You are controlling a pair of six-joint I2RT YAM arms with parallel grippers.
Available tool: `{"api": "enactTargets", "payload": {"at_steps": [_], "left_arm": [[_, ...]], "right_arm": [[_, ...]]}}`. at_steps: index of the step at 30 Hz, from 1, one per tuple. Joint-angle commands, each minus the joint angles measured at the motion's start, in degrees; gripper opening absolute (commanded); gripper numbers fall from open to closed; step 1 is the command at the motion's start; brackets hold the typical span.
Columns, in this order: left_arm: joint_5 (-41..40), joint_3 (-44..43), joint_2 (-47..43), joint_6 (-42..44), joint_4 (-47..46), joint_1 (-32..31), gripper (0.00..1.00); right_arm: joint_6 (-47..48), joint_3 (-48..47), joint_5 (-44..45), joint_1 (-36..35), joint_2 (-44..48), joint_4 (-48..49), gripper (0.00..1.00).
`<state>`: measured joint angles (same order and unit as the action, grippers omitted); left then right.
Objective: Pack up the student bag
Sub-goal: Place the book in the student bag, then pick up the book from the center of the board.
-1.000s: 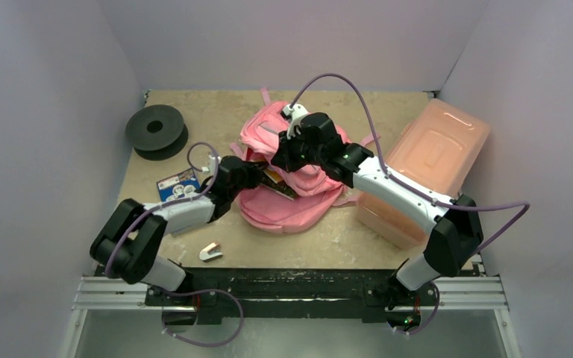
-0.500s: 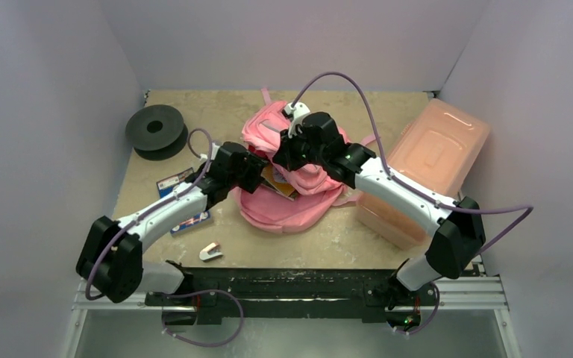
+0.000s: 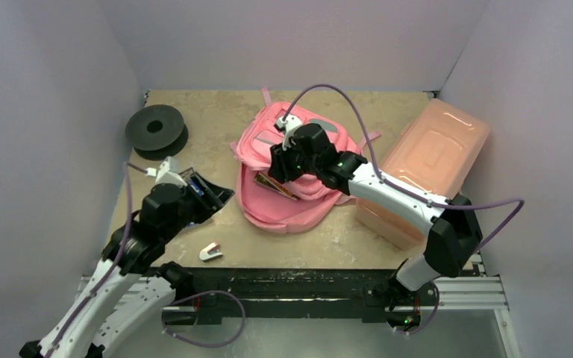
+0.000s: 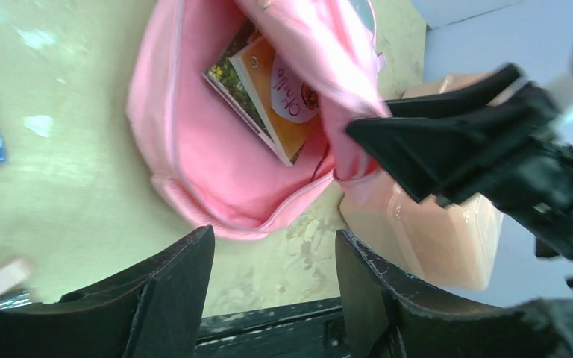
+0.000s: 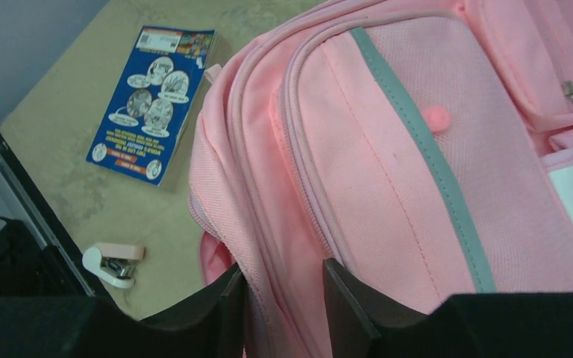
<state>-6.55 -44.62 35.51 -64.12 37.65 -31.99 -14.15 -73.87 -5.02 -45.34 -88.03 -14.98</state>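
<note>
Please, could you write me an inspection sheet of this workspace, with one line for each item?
Surface: beige table, worn and stained.
Job's things: student bag lies on the table with its mouth open, an orange book inside.
Clutter: blue booklet, stapler, black spool, and a salmon box to the right of the bag.
Grippers: left gripper open, empty, apart from the bag; right gripper astride the bag's rim, grip unclear.
Cables: purple cables, one arcing over the bag.
Surroundings: plain walls; nothing else seen.
</note>
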Motion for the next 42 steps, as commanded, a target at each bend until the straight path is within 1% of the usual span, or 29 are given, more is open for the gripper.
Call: {"api": "enactTargets", "payload": {"at_steps": [1, 3, 4, 5, 7, 10, 11, 13, 15, 19, 23, 25, 26, 27, 31, 34, 36, 38, 41, 42], "left_arm": [[-7.5, -5.5, -9.6, 12.4, 17.0, 0.2, 0.60], [-11.7, -7.2, -13.3, 13.0, 22.3, 0.2, 0.70], [-13.4, -8.0, -14.8, 13.4, 24.3, 0.2, 0.73], [-14.8, -8.9, -15.9, 13.9, 26.0, 0.2, 0.75], [-16.7, -10.8, -17.5, 15.3, 28.6, 0.2, 0.84], [-18.6, -14.1, -18.0, 16.4, 32.3, 0.2, 0.86], [-19.0, -15.1, -18.0, 16.6, 33.0, 0.2, 0.86], [-19.4, -16.3, -18.0, 16.8, 33.8, 0.2, 0.86], [-19.3, -16.6, -18.4, 16.9, 33.8, 0.2, 0.86], [-17.2, -16.7, -19.1, 16.4, 34.1, 0.2, 0.86], [-15.3, -16.5, -20.0, 15.4, 35.4, 0.2, 0.86], [-14.8, -16.4, -20.5, 15.2, 35.8, 0.2, 0.86], [-14.8, -16.3, -20.9, 15.1, 36.2, 0.2, 0.86], [-14.9, -16.3, -21.2, 14.9, 36.4, 0.2, 0.86], [-14.7, -16.1, -21.8, 14.7, 37.1, 0.2, 0.86], [-14.6, -16.0, -22.1, 14.8, 37.3, 0.2, 0.86], [-14.5, -16.1, -22.1, 14.8, 37.6, 0.2, 0.86], [-14.5, -16.0, -22.1, 14.9, 37.7, 0.2, 0.86], [-14.8, -15.4, -22.0, 15.0, 37.6, 0.2, 0.86], [-15.0, -15.0, -21.8, 14.9, 37.5, 0.2, 0.86]], "right_arm": [[0.2, 1.2, 4.6, -6.9, -3.9, 2.1, 0.51], [0.9, -1.8, 9.0, -11.3, -6.6, -0.2, 0.59], [1.0, -3.4, 10.8, -12.8, -7.6, -1.1, 0.63], [0.9, -5.1, 12.4, -14.1, -8.4, -1.5, 0.66], [0.3, -7.8, 15.4, -15.9, -8.8, -1.1, 0.74], [-3.1, -9.9, 16.1, -17.4, -9.5, 3.5, 0.82], [-4.9, -10.3, 15.0, -17.6, -10.7, 5.5, 0.86], [-9.8, -11.7, 11.2, -17.6, -14.0, 10.2, 0.91], [-15.4, -16.1, 7.9, -17.6, -19.4, 10.8, 0.93], [-25.9, -26.0, 1.3, -17.4, -30.4, 8.9, 0.93], [-30.7, -32.9, -0.1, -17.4, -38.5, 9.4, 0.91], [-31.6, -35.3, 0.4, -17.3, -42.2, 8.7, 0.89], [-31.8, -36.2, 0.9, -17.3, -44.3, 8.5, 0.88], [-32.0, -37.1, 1.5, -17.3, -45.8, 8.2, 0.83], [-32.4, -38.2, 4.8, -17.6, -50.8, 7.0, 0.73], [-32.1, -35.7, 9.9, -17.6, -52.6, 7.6, 0.59], [-31.9, -33.7, 12.0, -17.6, -53.1, 8.1, 0.44], [-32.0, -30.9, 10.8, -17.6, -52.4, 10.6, 0.25], [-31.1, -28.5, 10.4, -17.3, -49.9, 13.5, 0.00], [-30.4, -28.5, 10.8, -17.2, -49.1, 13.6, 0.00]]}}
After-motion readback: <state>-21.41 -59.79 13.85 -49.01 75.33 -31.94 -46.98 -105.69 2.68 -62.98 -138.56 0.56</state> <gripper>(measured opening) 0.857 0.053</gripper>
